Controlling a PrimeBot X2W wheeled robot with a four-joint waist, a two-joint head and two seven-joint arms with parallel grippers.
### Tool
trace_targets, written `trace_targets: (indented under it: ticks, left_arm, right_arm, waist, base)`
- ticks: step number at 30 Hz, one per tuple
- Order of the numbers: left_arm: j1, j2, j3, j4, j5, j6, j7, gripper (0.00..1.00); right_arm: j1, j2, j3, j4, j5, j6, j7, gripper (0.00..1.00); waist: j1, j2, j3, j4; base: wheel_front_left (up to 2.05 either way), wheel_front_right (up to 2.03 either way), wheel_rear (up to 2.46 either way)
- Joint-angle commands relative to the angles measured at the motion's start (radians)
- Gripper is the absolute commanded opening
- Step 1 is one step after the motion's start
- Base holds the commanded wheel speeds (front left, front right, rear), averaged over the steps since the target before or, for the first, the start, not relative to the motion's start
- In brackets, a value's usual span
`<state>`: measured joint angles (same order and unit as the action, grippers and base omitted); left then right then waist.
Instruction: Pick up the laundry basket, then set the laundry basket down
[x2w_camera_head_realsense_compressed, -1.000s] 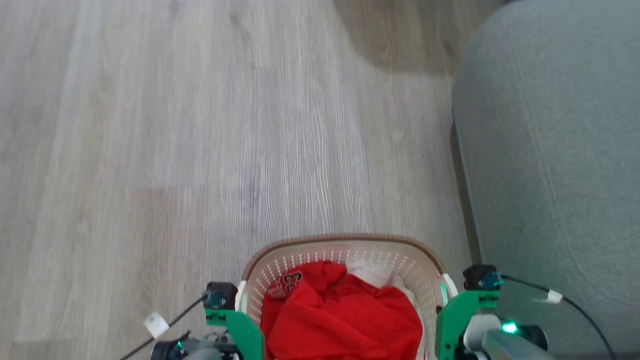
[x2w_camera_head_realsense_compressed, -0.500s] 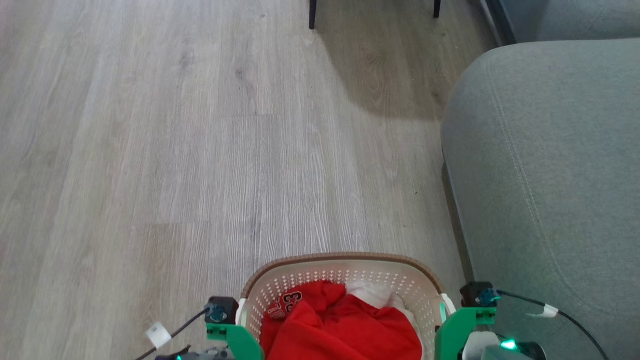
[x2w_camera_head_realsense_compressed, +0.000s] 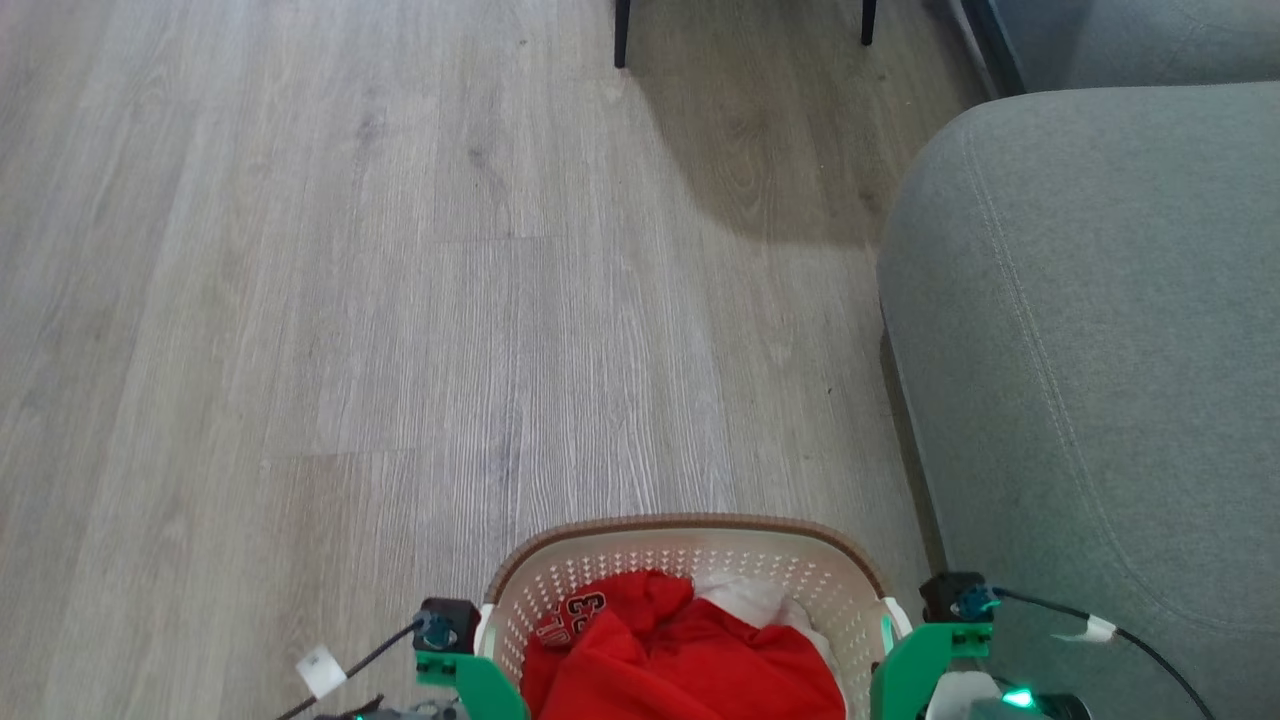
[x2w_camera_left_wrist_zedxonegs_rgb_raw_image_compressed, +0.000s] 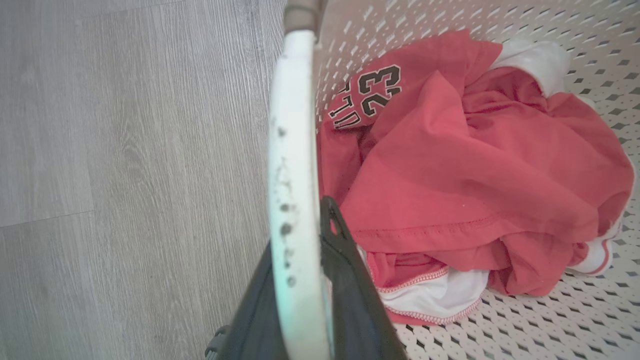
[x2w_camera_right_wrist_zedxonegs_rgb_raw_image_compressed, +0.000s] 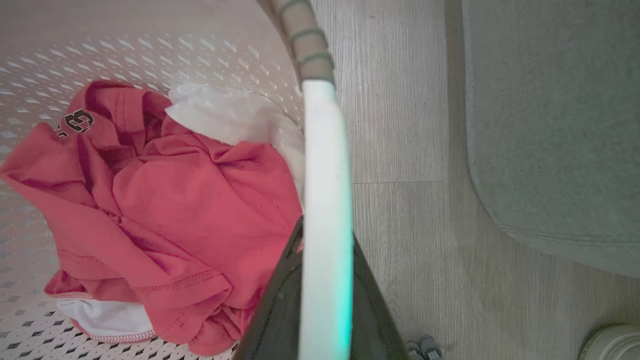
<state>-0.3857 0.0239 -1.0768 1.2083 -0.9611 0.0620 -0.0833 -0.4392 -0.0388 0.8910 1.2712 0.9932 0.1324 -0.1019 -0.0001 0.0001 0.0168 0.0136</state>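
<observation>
The left gripper (x2w_camera_left_wrist_zedxonegs_rgb_raw_image_compressed: 300, 240) is clamped on one white side handle (x2w_camera_left_wrist_zedxonegs_rgb_raw_image_compressed: 294, 125) of the laundry basket (x2w_camera_head_realsense_compressed: 700, 555), and the right gripper (x2w_camera_right_wrist_zedxonegs_rgb_raw_image_compressed: 325, 240) on the opposite handle (x2w_camera_right_wrist_zedxonegs_rgb_raw_image_compressed: 322, 150). The basket therefore hangs level between them, likely off the wooden floor (x2w_camera_head_realsense_compressed: 400, 300), with a red jersey (x2w_camera_left_wrist_zedxonegs_rgb_raw_image_compressed: 450, 165) heaped inside.

Open floor (x2w_camera_head_realsense_compressed: 400, 300) ahead, sofa (x2w_camera_head_realsense_compressed: 1100, 350) right

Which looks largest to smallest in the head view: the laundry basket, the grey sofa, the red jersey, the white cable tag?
1. grey sofa, cut off by the frame edge
2. laundry basket, its near part out of frame
3. red jersey, lying inside the basket
4. white cable tag
The gaps between them are plain.
</observation>
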Motion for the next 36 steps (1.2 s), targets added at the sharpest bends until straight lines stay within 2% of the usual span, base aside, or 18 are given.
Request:
trace_targets:
  ticks: [1,24,36]
  left_arm:
    - [-0.021,0.026,0.007,0.001,-0.005,0.012,-0.006,0.00]
    - [-0.042,0.026,-0.033,0.003,-0.051,0.022,-0.013,0.00]
    - [-0.113,0.026,-0.037,0.010,-0.070,0.029,-0.042,0.00]
  right_arm:
    - [-0.015,-0.011,0.018,-0.004,0.008,-0.002,-0.020,0.00]
    - [-0.052,-0.011,0.091,0.006,0.071,-0.002,-0.045,0.00]
    - [-0.153,-0.011,0.114,0.013,0.087,-0.002,-0.066,0.00]
  waist:
    - [0.0001,-0.0001,-0.001,0.000]
    - [0.0001,-0.0001,0.025,-0.006]
    - [0.0001,-0.0001,0.120,-0.011]
  base:
    - [0.00,0.00,0.00]
    - [0.00,0.00,0.00]
    - [0.00,0.00,0.00]
